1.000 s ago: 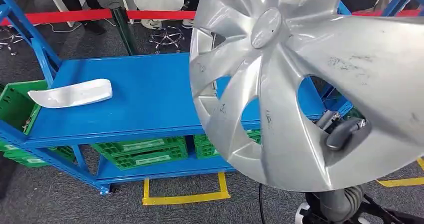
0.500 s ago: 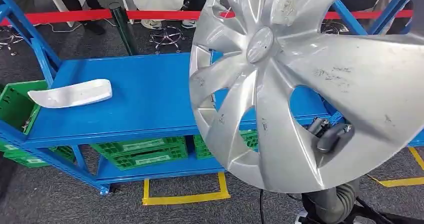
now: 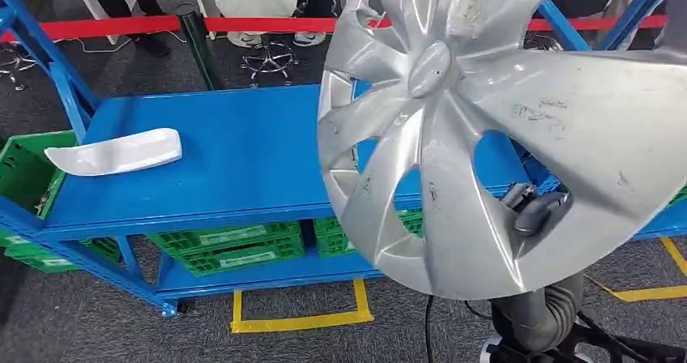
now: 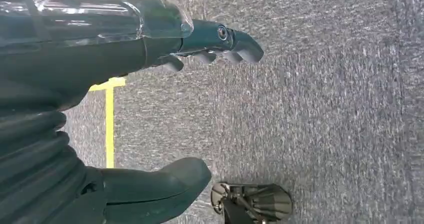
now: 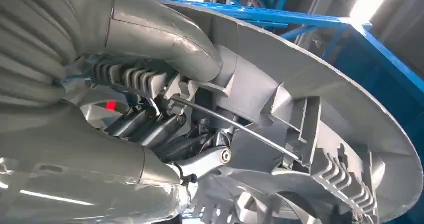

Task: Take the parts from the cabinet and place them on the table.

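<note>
A large silver hubcap [image 3: 486,128] hangs in the air on the right of the head view, above the right end of the blue table [image 3: 227,160]. My right hand [image 3: 539,213] grips an inner part of its back; dark fingertips poke through a spoke opening. From the right wrist the thumb [image 5: 165,39] presses on the hubcap's ribbed back [image 5: 310,129] while the fingers [image 5: 150,126] curl around an inner part. A white curved part [image 3: 115,151] lies on the table's left end. My left hand [image 4: 165,84] hangs over grey carpet, fingers apart, holding nothing.
Green crates [image 3: 227,245] sit on the lower shelf and one green crate [image 3: 24,172] at the table's left. Blue rack posts [image 3: 49,55] rise at the left and right. Red tape [image 3: 121,25] and people's legs stand behind. Yellow floor tape [image 3: 300,322] marks the carpet.
The hubcap has shifted slightly in my right hand, drifting down, then a little up and right, and turning somewhat. The white part and table stay put.
</note>
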